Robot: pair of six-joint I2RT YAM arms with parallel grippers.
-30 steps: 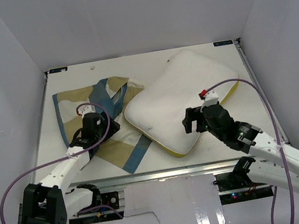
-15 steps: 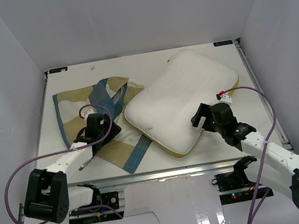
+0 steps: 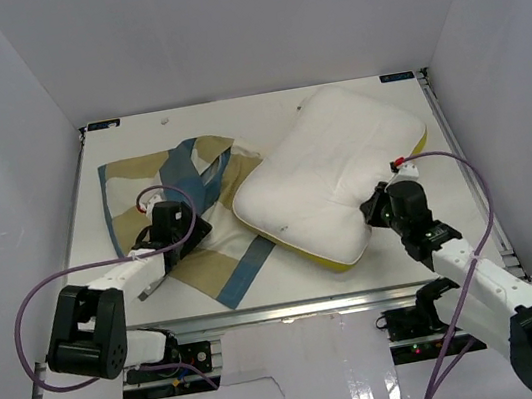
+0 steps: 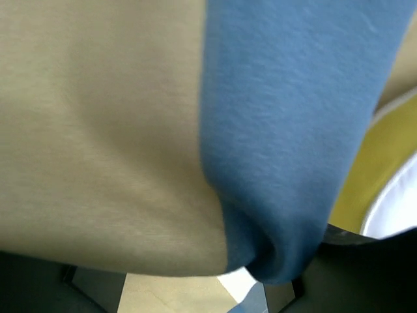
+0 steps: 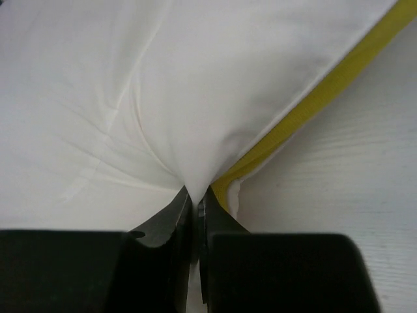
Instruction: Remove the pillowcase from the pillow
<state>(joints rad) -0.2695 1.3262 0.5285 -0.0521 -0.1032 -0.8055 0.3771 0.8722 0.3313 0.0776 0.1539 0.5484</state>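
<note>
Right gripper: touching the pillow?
Touching. The right wrist view shows the right gripper shut on a pinched fold of the pillow, the white fabric drawn in between the fingertips, beside its yellow edge.

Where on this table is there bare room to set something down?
Bare table runs along the far edge, behind the pillowcase and left of the pillow. A thin strip lies down the pillowcase's left side. The middle and near right are crowded: the two meet, and the right claw pinches the pillow.
</note>
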